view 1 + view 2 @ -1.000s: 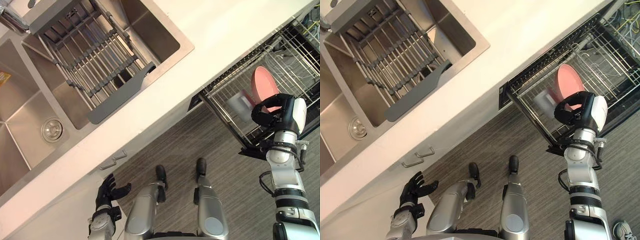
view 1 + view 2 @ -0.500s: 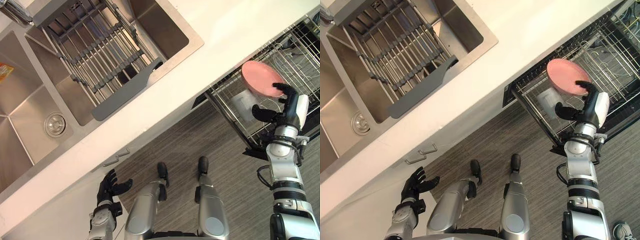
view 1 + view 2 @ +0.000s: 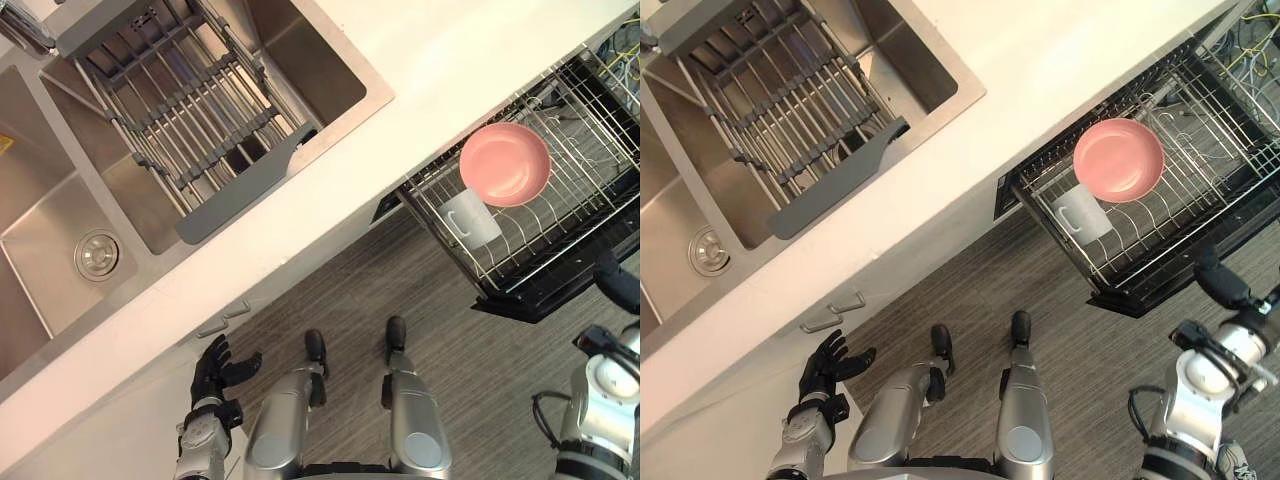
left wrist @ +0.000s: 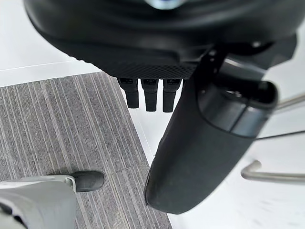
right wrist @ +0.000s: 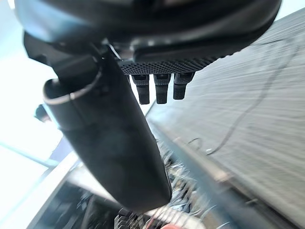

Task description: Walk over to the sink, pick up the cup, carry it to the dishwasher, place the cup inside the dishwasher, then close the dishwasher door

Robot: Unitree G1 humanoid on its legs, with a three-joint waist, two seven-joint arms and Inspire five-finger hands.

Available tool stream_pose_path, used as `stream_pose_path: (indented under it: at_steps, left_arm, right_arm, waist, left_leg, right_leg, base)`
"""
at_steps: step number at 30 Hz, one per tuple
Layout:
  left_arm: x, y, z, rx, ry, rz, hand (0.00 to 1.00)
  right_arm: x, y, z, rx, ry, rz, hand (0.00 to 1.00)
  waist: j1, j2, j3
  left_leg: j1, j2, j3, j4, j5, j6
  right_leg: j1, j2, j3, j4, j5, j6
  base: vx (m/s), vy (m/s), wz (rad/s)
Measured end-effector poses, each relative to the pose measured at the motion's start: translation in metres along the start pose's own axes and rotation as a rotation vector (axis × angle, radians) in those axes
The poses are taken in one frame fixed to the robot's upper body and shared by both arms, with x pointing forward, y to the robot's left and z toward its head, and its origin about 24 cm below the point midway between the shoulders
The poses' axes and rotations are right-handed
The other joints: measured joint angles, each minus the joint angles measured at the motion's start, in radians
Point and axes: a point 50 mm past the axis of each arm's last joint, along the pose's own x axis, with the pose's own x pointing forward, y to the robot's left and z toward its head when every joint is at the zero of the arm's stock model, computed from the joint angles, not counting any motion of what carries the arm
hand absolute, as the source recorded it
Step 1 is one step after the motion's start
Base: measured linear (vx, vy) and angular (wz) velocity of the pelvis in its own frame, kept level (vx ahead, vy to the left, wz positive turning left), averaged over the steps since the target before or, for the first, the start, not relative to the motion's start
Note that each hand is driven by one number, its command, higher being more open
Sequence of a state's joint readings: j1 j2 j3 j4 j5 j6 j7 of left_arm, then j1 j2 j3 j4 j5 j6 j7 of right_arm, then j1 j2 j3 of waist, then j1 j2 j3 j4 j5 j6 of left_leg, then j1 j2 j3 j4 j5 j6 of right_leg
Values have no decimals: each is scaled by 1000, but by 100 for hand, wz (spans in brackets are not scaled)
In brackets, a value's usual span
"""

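Observation:
The white cup [image 3: 472, 215] lies in the drawn-out wire dishwasher rack [image 3: 445, 237], close under a pink bowl [image 3: 505, 164], with nothing touching it. My right hand [image 3: 1220, 283] hangs below and right of the rack, apart from it. Its fingers [image 5: 162, 88] and thumb [image 5: 114, 143] stand straight in the right wrist view, so it is open and empty. My left hand [image 3: 218, 372] is low by the cabinet front, open with spread fingers [image 4: 150, 98] and holding nothing.
A white counter [image 3: 450, 70] runs across the view, with a steel sink [image 3: 60, 230] at the left and a grey drying rack [image 3: 180, 110] across its basin. Cabinet handles [image 3: 225, 320] sit below it. The dishwasher's dark door edge [image 3: 545, 300] juts out over grey floor.
My right hand has opened, let go of the pink bowl and drawn back down and to the right, away from the rack. The cup stays in the rack. The camera has shifted slightly.

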State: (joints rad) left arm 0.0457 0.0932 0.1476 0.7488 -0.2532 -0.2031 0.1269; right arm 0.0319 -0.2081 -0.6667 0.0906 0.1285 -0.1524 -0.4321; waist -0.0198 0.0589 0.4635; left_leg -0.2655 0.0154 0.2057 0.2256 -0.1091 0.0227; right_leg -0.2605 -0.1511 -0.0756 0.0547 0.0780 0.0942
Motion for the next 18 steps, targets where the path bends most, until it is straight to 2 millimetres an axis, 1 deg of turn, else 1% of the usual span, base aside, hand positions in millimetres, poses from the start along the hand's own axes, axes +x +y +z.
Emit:
stream_pose_path:
  at_steps: [3,5,6,7,9,11,13,14,18]
  left_arm:
    - [0,0,-1,-1,4,0,90]
    - [0,-1,-1,-3,8,-1,90]
    - [0,-2,-1,-6,7,-5,90]
    - [0,-3,-1,-7,7,-6,90]
    - [0,-4,0,-9,3,-12,90]
    - [1,-5,1,-10,0,-17,90]
    - [1,-6,1,-10,0,-22,90]
    - [1,-6,1,-10,0,-27,90]
    - [1,-5,2,3,0,-34,90]
  right_arm:
    - [-7,-7,-13,83,80,-22,90]
    - [-8,-8,-19,136,121,-16,90]
    - [-8,-8,-24,194,153,-6,90]
    - [-8,-8,-25,203,158,-4,90]
    - [-8,-5,-36,305,228,19,90]
    - [-6,-2,-42,346,261,28,90]
    - [-4,8,-47,398,299,53,90]
    - [-4,14,-49,408,316,71,90]
    - [-1,22,-57,436,357,83,90]
  waist:
    - [2,-11,-6]
    - [7,-18,-9]
    - [7,-23,-12]
    - [8,-24,-12]
    - [11,-29,-15]
    - [19,-29,-15]
    - [25,-29,-15]
    - [28,-29,-15]
    - [29,-28,-15]
  left_leg:
    - [2,12,12,5,-7,-9]
    - [5,20,23,9,-10,-13]
    - [5,25,28,10,-12,-16]
    - [6,26,28,10,-13,-17]
    - [6,37,33,18,-16,-23]
    - [7,40,35,18,-17,-24]
    - [7,40,34,17,-16,-25]
    - [7,40,33,16,-15,-25]
    - [5,33,21,11,-9,-22]
  right_leg:
    - [0,6,5,3,-3,-4]
    - [-1,12,12,5,-3,-5]
    - [-2,16,15,10,-7,-8]
    - [-2,17,16,11,-8,-9]
    - [-4,25,17,20,-14,-12]
    - [-7,29,18,21,-15,-13]
    - [-9,30,19,22,-15,-13]
    - [-9,29,19,22,-15,-13]
    - [-10,25,13,24,-15,-13]
  base:
    - [-15,-29,-9]
    - [-4,-20,-15]
    - [-1,-30,-10]
    - [5,-36,-7]
    - [14,-30,-4]
    - [16,-24,-4]
    - [0,0,0]
    - [0,0,0]
    - [-16,1,7]
